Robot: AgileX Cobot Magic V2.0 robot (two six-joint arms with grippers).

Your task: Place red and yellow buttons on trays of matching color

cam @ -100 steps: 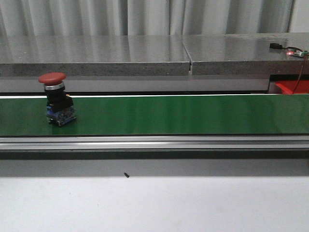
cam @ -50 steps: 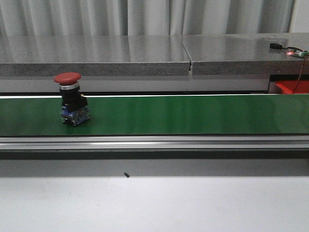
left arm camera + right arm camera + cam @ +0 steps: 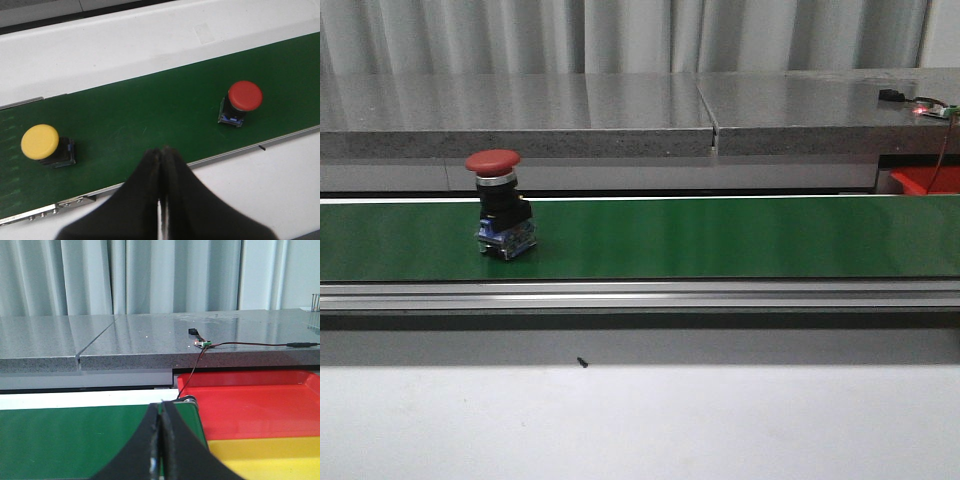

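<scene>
An industrial test cell or factory lab: a green conveyor belt (image 3: 720,238) on aluminium rails runs past a grey stone-topped bench (image 3: 620,115), pale curtains (image 3: 125,277) behind, with a small wired circuit board (image 3: 202,344) lying there.

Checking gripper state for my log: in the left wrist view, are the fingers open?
No, the left gripper has its black fingers pressed together, empty, above the green conveyor belt.

Lighting: even, diffuse, moderately bright; you get only soft, short shadows. Glare: pale sheen streaks on the green belt (image 3: 720,238) and grey counter (image 3: 570,105). Focus: your front view is slightly soft and grainy; the closed left gripper (image 3: 161,200) and right gripper (image 3: 161,450) are blurred dark silhouettes.
</scene>
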